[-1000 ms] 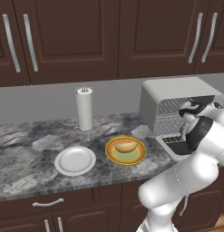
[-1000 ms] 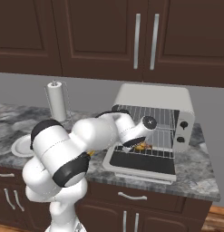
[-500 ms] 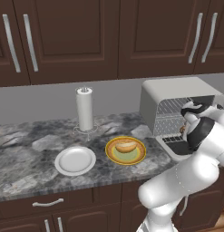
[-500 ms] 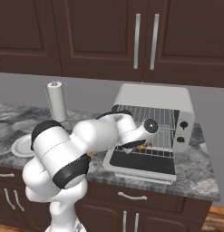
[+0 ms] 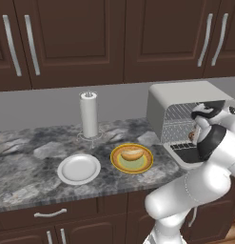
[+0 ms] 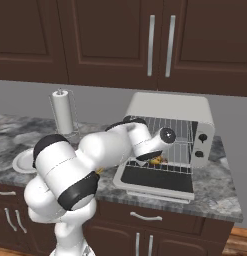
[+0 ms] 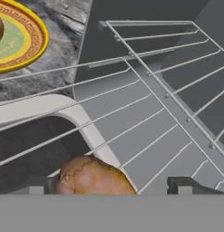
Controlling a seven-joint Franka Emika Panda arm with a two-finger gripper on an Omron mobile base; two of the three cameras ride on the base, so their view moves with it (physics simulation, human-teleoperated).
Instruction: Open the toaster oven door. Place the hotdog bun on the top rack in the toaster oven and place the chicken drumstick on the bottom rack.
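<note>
even flat rendered light, soft faint shadows, no glare, sharp base views, hand view slightly coarse

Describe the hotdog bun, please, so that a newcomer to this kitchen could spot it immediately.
Start at the silver toaster oven at the right end of the grey stone counter, then look left along the counter to two round plates. The hotdog bun is the small tan roll lying on the yellow-rimmed plate; the white plate beside it carries nothing, and the darker chicken drumstick sits inside the oven.

Golden-brown chicken drumstick (image 7: 93,177) lies on the bottom rack (image 7: 145,136) (toaster oven door (image 6: 156,179) down).
</note>
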